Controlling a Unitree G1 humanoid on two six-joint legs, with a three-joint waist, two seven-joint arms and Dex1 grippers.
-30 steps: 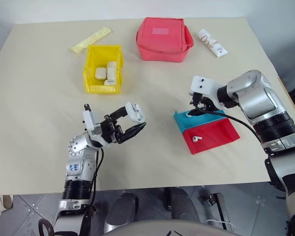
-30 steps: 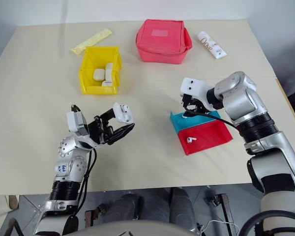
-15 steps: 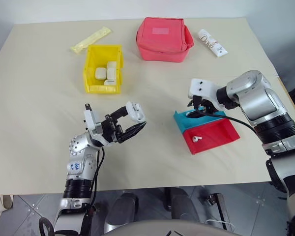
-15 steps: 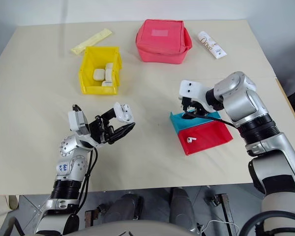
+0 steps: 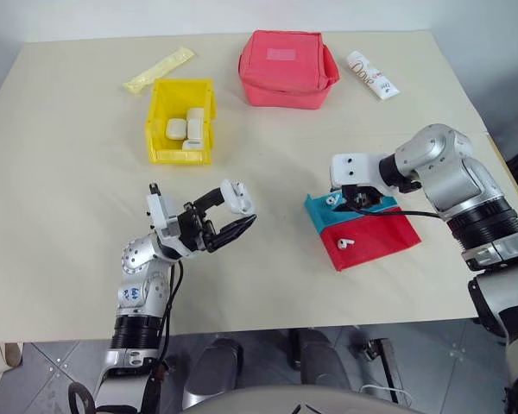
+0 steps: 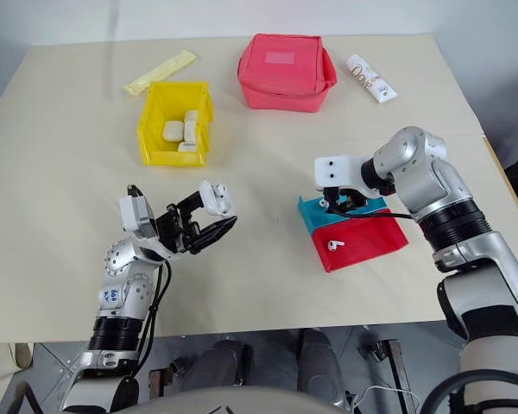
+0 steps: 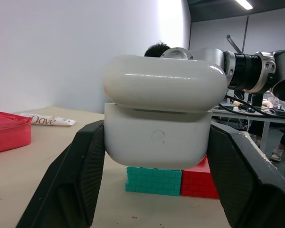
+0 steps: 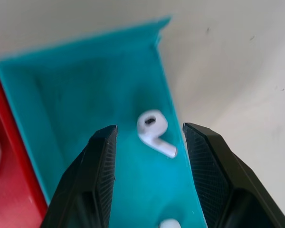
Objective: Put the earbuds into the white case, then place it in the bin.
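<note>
One yellow bin (image 5: 182, 131) sits near the table's (image 5: 69, 216) far edge, w/ 3 white cases (image 5: 186, 129) lying in it. A 4th white case (image 5: 238, 197), smooth & round-cornered, lid up a bit, is pinched tight in the left gripper (image 7: 156, 152) above the near left part of the table. Three earbuds: two lie in the tray's (image 5: 375, 241) blue half, one of them right between the right gripper's (image 8: 149, 171) half-open fingers (image 8: 102, 166), which hold nothing; the third earbud (image 5: 346, 243) lies in the red half. By the far edge: 1 soft red pouch (image 5: 287, 67), 1 yellow packet (image 5: 159, 70), 1 white tube (image 5: 372, 75).
</note>
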